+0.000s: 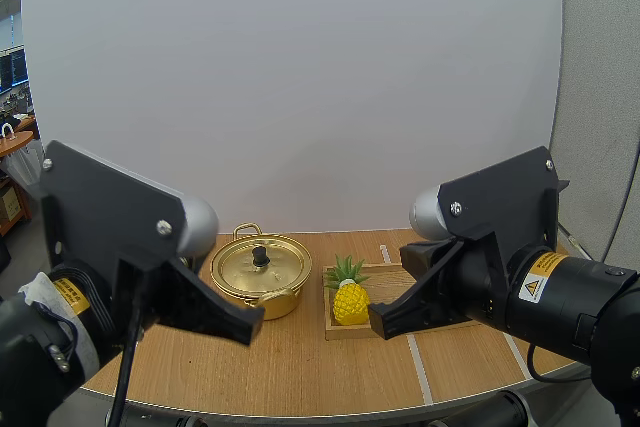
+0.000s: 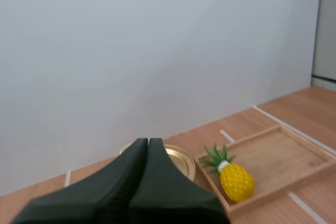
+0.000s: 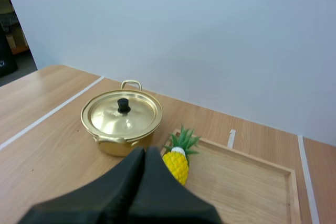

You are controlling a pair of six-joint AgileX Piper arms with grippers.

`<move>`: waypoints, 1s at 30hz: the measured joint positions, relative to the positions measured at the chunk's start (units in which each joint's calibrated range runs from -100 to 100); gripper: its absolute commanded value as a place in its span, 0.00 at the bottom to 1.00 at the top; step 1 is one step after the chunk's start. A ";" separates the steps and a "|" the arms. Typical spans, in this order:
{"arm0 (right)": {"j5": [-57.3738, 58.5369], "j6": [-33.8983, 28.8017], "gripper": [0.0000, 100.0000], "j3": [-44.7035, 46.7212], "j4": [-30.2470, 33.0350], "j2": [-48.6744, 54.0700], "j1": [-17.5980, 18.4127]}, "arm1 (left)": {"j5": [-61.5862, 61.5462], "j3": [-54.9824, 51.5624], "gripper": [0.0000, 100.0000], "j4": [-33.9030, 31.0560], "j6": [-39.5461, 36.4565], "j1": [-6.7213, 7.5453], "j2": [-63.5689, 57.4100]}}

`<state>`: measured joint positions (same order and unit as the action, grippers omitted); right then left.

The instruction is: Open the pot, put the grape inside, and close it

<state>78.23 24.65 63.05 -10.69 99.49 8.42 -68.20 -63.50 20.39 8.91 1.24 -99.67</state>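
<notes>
A gold pot [image 1: 261, 272] with its lid on and a black knob [image 1: 260, 256] stands at the table's middle left. Right beside it a yellow toy pineapple [image 1: 349, 299] with green leaves lies at the left end of a wooden tray [image 1: 392, 275]; no grapes are visible. My left gripper [image 1: 250, 325] hangs shut in front of the pot, holding nothing. My right gripper [image 1: 378, 322] hangs shut in front of the tray, just right of the pineapple. From the left wrist, the shut fingers [image 2: 148, 141] cover part of the pot [image 2: 182, 160]. The right wrist view has pot [image 3: 122, 116] and pineapple [image 3: 176, 164] beyond the shut gripper [image 3: 145, 150].
The tray [image 3: 241, 182] holds nothing apart from the pineapple [image 2: 236, 181]. White tape lines [image 1: 420, 372] run across the wooden table. A white screen stands behind the table. The table's rounded front edge lies just below both grippers.
</notes>
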 measured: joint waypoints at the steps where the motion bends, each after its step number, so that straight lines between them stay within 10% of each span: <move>1: -1.94 0.00 0.00 0.04 0.00 0.00 0.00 | 4.29 -1.46 0.00 0.00 -0.12 0.00 0.00; 20: -55.08 0.00 0.00 19.78 0.00 0.11 -4.66 | 70.63 -28.54 0.00 1.42 -0.96 0.00 -0.13; 30: -70.98 0.00 0.00 36.32 0.00 0.11 -4.74 | 72.18 -36.23 0.00 3.37 -1.06 0.00 -0.13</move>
<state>7.25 24.65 99.37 -10.69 99.60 3.68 3.98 -99.73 23.76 7.85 1.24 -99.80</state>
